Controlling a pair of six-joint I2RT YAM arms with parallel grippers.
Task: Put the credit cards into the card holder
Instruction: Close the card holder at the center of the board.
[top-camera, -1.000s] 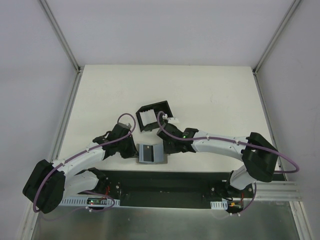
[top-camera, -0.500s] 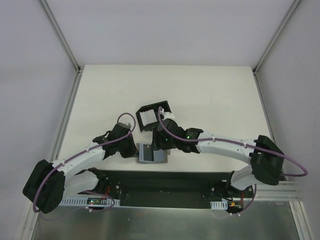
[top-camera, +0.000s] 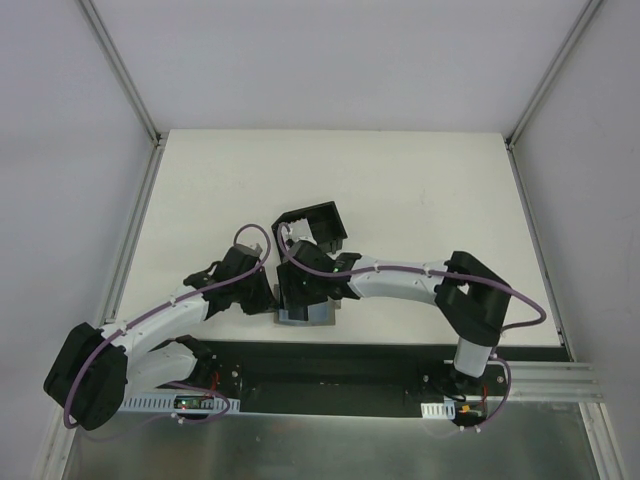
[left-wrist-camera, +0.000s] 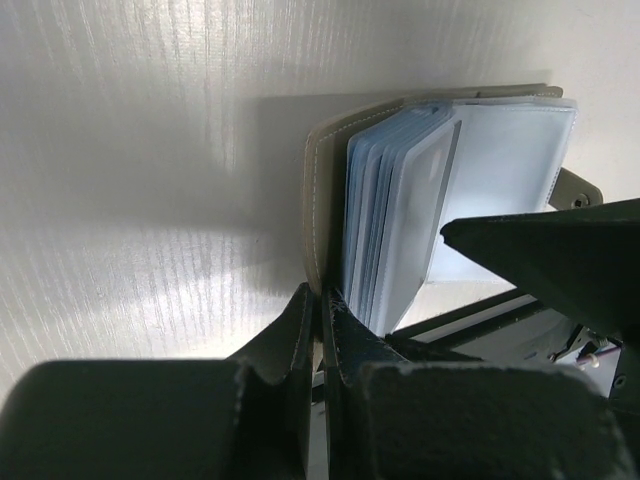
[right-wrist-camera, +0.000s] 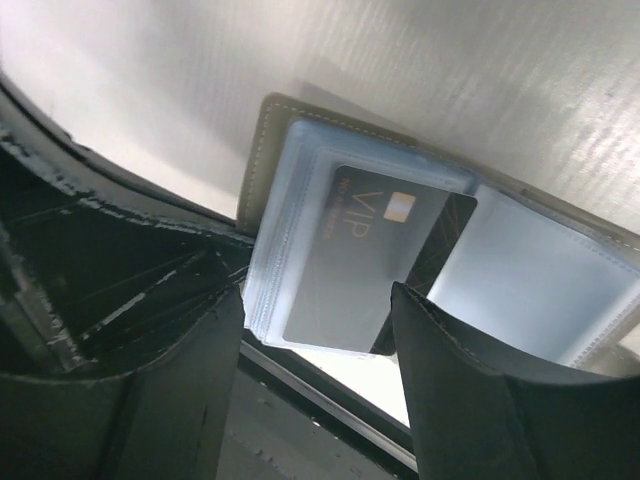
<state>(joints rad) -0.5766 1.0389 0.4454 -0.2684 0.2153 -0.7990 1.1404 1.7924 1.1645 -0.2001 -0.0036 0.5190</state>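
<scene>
The grey wallet (top-camera: 310, 318) lies open at the table's near edge. My left gripper (top-camera: 268, 298) is shut on its left cover edge; in the left wrist view the fingertips (left-wrist-camera: 322, 305) pinch the cover beside the clear sleeves (left-wrist-camera: 400, 215). My right gripper (top-camera: 298, 285) hovers open right above the wallet. In the right wrist view the right gripper (right-wrist-camera: 320, 345) straddles a dark credit card (right-wrist-camera: 365, 250) marked VIP, which sits in a clear sleeve. The fingers do not touch it. The black box stands just behind the wallet. No other card shows.
The black base rail (top-camera: 340, 365) runs along the table's near edge just below the wallet. Both arms come close together over the wallet. White table (top-camera: 400, 190) stretches behind and to both sides of the black box.
My right arm has swung left, bringing its gripper from the wallet's right side to directly over the wallet. It now covers part of the black box. The left gripper has not moved.
</scene>
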